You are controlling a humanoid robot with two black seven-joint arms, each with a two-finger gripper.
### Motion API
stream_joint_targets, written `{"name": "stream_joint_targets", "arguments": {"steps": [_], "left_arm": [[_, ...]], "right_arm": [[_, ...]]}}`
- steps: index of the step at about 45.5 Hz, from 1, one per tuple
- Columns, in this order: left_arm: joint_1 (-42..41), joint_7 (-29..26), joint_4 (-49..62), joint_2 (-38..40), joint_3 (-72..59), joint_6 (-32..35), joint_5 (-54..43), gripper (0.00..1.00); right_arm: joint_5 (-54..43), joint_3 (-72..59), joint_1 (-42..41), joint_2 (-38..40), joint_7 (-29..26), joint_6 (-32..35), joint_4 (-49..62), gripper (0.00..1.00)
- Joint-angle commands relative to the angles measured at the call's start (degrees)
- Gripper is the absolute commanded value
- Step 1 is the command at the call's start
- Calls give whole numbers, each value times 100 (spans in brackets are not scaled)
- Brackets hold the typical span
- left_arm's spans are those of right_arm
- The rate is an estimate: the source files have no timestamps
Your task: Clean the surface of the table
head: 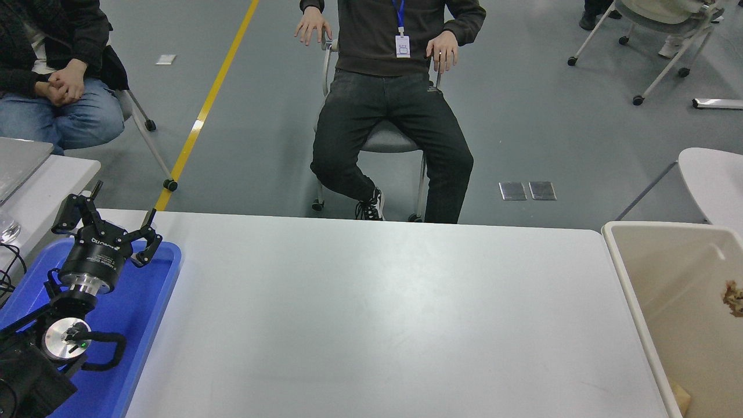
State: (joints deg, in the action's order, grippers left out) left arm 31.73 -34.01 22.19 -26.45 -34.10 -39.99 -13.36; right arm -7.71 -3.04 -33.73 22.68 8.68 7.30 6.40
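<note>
Table surface (371,313), white and matte, spanning the middle of the view from the near edge to the far edge; no loose object is visible on it. At its left edge lies a blue tray (157,302), over which the left hand (106,227) is parked with its fingers spread apart and nothing between them. The right hand is out of view, so its state cannot be told. Beside the table's right edge stands a beige bin (633,290); a small brownish crumpled scrap (734,297) shows inside it near the right border of the view, and whether it rests on the bin wall or is in the air cannot be told. A second tan piece (680,397) sits at the bin's near corner. Beyond the far edge a person sits on a chair (383,139). Judged stage: disposal, with the surface apparently clear. To finish well, the working arm should withdraw clear of the bin rim, and the near right corner be checked for leftover debris.
</note>
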Motion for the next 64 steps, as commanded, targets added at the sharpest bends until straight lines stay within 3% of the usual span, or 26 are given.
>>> {"name": "stream_joint_targets", "arguments": {"steps": [1,22,33,38,47,64], "left_arm": [[0,0,4,0,0,0,0,100],[-8,0,4,0,0,0,0,100],[-8,0,4,0,0,0,0,100],[0,0,-5,0,0,0,0,100],[0,0,4,0,0,0,0,100],[-8,0,4,0,0,0,0,100]], "right_arm": [[-11,-13,95,-202,-25,-18,2,0],[15,14,130,-194,-7,-316,19,0],[24,40,130,-202,19,-878,19,65],[24,66,130,-246,19,-1098,11,81],[85,102,121,-317,19,-1239,11,96],[94,102,-37,-325,19,-1222,2,97]]}}
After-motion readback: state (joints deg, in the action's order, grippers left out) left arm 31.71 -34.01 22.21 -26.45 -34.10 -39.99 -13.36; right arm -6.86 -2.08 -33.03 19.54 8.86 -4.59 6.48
